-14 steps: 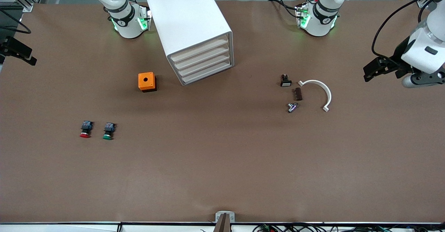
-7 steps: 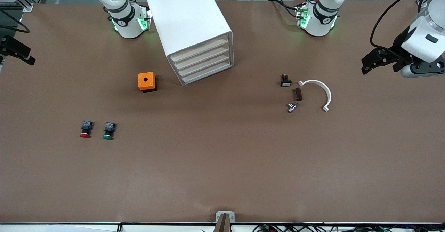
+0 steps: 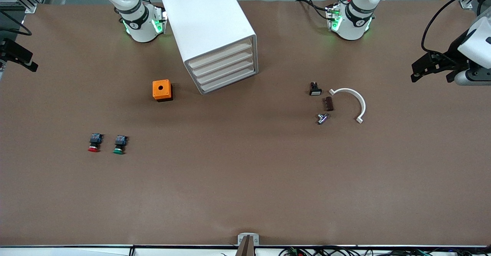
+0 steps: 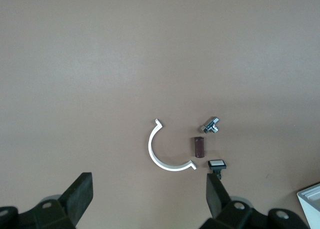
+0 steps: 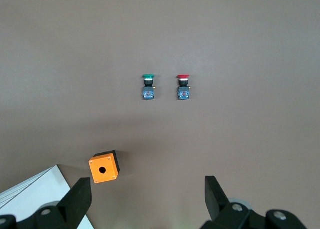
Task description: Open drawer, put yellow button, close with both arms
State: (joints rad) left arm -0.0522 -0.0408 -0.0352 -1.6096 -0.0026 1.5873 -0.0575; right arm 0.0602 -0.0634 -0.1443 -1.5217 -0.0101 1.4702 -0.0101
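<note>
The white cabinet (image 3: 209, 22) stands between the two arm bases, and its top drawer (image 3: 219, 55) is shut flush like the three below it. The yellow button is in view beside the cabinet. My left gripper (image 3: 416, 71) hangs open and empty over the left arm's end of the table, off to the side of the small parts. In the left wrist view the left gripper (image 4: 149, 188) has nothing between its fingers. My right gripper (image 3: 27, 61) hovers at the right arm's end. It shows open and empty (image 5: 147, 190) in the right wrist view.
The yellow button, an orange box with a hole (image 3: 162, 90), sits beside the cabinet. A red-capped button (image 3: 94, 142) and a green-capped button (image 3: 120, 144) lie nearer the front camera. A white arc (image 3: 351, 100), a white-capped switch (image 3: 315, 89), a brown block (image 3: 328, 103) and a metal fitting (image 3: 323, 118) lie together.
The left gripper has pulled back toward the left arm's end of the table. The right gripper has barely shifted. Nothing on the table has moved.
</note>
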